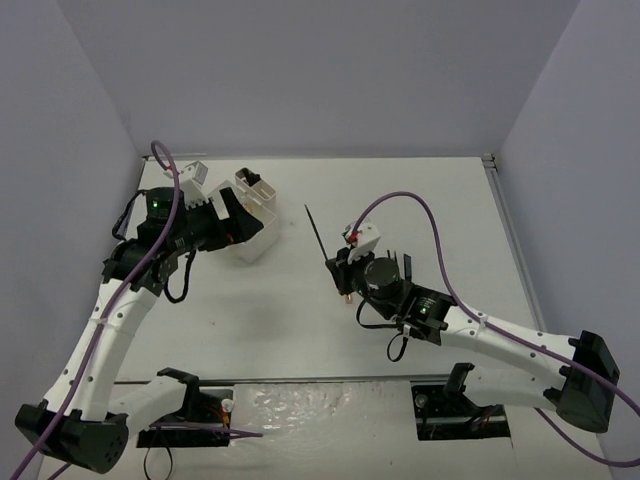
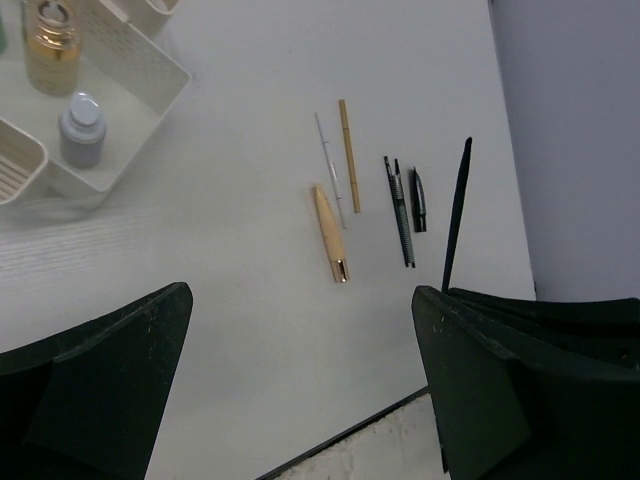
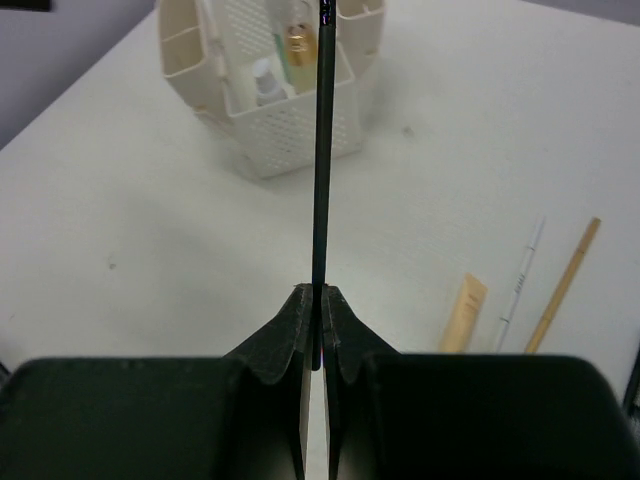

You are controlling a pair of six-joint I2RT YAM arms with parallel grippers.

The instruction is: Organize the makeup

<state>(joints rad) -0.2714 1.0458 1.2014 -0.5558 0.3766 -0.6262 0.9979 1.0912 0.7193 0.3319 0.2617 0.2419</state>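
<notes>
My right gripper (image 3: 320, 290) is shut on the lower end of a thin black makeup stick (image 3: 320, 150), which stands straight up between its pads. In the top view that gripper (image 1: 337, 268) is at mid-table and the stick (image 1: 317, 232) points toward the far left. On the table lie a tan tube (image 2: 330, 232), a thin white stick (image 2: 330, 170), a tan pencil (image 2: 348, 155), a black spiral-tipped stick (image 2: 400, 210) and a short black piece (image 2: 417, 200). My left gripper (image 2: 300, 390) is open and holds nothing; from above it (image 1: 238, 222) hangs over the box.
The white compartmented box (image 1: 262, 200) stands at the far left, with a gold bottle (image 2: 50, 50) and a grey bottle (image 2: 82, 128) inside. A long black stick (image 2: 457, 210) runs behind my left gripper's right finger. Lilac walls close three sides. The table's near edge (image 2: 350, 435) is close below.
</notes>
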